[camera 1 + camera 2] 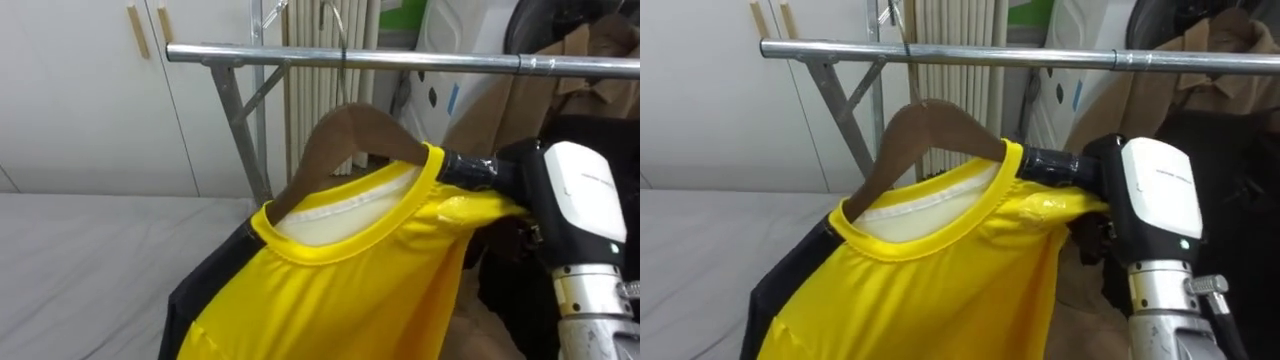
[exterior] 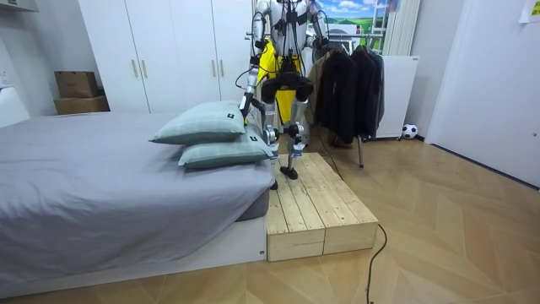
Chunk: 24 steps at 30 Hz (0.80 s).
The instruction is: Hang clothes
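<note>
In the left eye view one steel rail (image 1: 400,60) crosses the top. Just under it sits one wooden hanger (image 1: 350,135) carrying one yellow shirt (image 1: 330,300). The hook reaches up to the rail, though I cannot tell whether it has caught. The right hand (image 1: 580,200), below the rail's right stretch, has its dark fingers (image 1: 468,168) clamped on the hanger's arm through the cloth. The shirt looks light, limp and slick, so I'd hold the stiff hanger rather than the fabric. In the room view the left hand (image 2: 246,105) hangs well below the rail, and a few dark coats (image 2: 346,84) crowd the rail's far end
</note>
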### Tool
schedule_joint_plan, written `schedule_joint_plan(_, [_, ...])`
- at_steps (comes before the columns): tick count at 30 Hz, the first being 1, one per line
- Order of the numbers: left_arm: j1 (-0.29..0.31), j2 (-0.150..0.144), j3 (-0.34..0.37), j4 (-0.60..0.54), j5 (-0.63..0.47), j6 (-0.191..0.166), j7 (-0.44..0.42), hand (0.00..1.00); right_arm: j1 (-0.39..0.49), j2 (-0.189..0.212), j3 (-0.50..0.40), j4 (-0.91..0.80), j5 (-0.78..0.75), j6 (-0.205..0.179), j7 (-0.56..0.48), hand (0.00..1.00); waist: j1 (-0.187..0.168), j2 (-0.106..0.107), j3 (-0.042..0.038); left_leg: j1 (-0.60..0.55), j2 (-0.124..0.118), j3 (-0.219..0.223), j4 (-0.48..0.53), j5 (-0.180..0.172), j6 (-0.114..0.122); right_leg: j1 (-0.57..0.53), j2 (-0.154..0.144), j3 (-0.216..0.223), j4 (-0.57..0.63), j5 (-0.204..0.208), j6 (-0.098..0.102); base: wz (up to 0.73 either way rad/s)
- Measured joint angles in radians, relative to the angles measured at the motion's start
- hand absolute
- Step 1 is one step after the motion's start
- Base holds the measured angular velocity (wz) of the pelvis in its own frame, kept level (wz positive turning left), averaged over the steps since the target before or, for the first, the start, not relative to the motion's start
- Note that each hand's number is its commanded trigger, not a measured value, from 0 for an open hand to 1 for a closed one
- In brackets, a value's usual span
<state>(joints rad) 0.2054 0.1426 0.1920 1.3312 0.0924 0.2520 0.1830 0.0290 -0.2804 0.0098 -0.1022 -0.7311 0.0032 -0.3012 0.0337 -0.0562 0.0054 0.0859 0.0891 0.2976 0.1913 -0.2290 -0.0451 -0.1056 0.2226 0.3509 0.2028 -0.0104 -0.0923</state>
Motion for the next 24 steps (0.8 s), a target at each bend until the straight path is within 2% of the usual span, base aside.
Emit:
schedule_joint_plan(6, [0.012,0.000,0.004,-0.019,0.000,0.000,-0.001,0.00,-0.006,-0.005,-0.003,0.125,0.028,0.041,0.059,1.00,0.005,0.001,0.0003,0.007,0.000,-0.001,-0.002,-0.003,0.004,0.001,0.002,0.000,0.003,-0.007,-0.002,0.00])
schedule_joint_plan(12, [0.021,0.000,0.021,-0.041,0.000,0.001,-0.009,0.00,-0.030,-0.007,-0.003,0.169,0.028,0.084,0.088,1.00,0.012,0.001,0.0003,0.007,0.001,-0.002,-0.002,-0.003,0.004,0.000,0.003,0.000,0.004,-0.007,-0.003,0.00])
schedule_joint_plan(17, [0.030,0.000,0.021,-0.072,0.000,0.003,-0.010,0.00,-0.067,-0.007,-0.003,0.236,0.044,0.087,0.088,1.00,0.018,0.001,0.0005,0.005,0.000,-0.011,-0.001,-0.003,0.004,0.001,-0.001,-0.010,0.004,-0.007,-0.003,0.04])
schedule_joint_plan(24, [0.033,0.000,0.021,-0.117,0.025,0.003,0.016,0.00,-0.109,-0.007,-0.001,0.272,0.087,0.091,0.088,1.00,0.050,-0.007,0.0029,-0.002,0.000,-0.031,-0.004,0.000,-0.001,0.001,-0.005,-0.032,0.002,-0.010,-0.008,0.11])
